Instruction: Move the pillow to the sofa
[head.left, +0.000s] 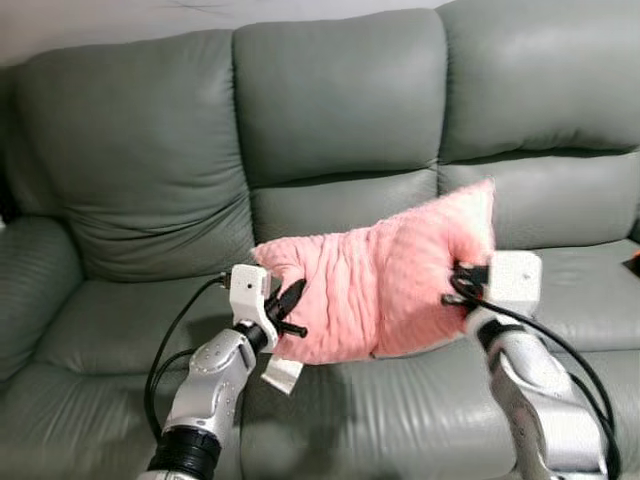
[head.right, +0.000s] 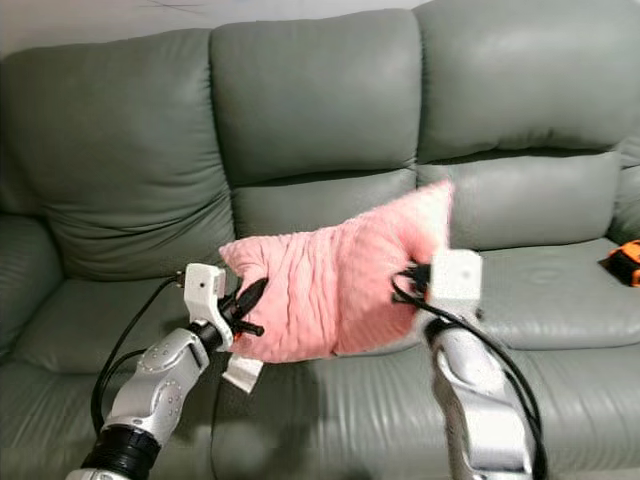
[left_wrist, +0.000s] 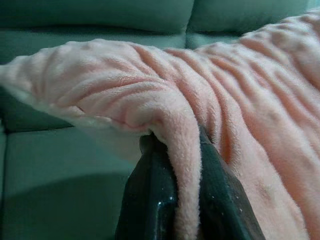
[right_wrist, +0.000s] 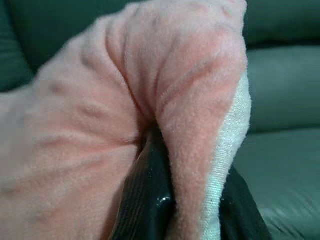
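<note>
pillow (head.left: 385, 285) is up in the air right now, pink fluffy thing, held btwn both arms in front of the grey-green sofa (head.left: 150, 170), over the front of the middle seat cushion (head.left: 350, 400); left gripper (head.left: 287, 312) has its two black fingers (left_wrist: 150, 200) pinched on a fold of the fabric at the middle of the pillow's left edge, you can see the plush squeezed btwn them in the left wrist view; right gripper (head.left: 462, 285) is clamped on the right edge the same way, fingers (right_wrist: 145, 200) mostly buried in the fleece w/ the pale seam running alongside; a white tag (head.left: 283, 375) dangles below the left corner; pillow looks tilted, right corner riding higher than the left, fabric bunched into ridges from the pull on both ends; so imo this is the carry/placement step, pickup is done and it's basically at the drop spot already; next move prob needs both arms to go forward a bit + down so it settles on the seat, then both grips let go roughly together, otherwise one side hangs and it could flop off the front edge; small orange thing (head.right: 625, 262) sits on the far right seat, well apart, not in the way.
</note>
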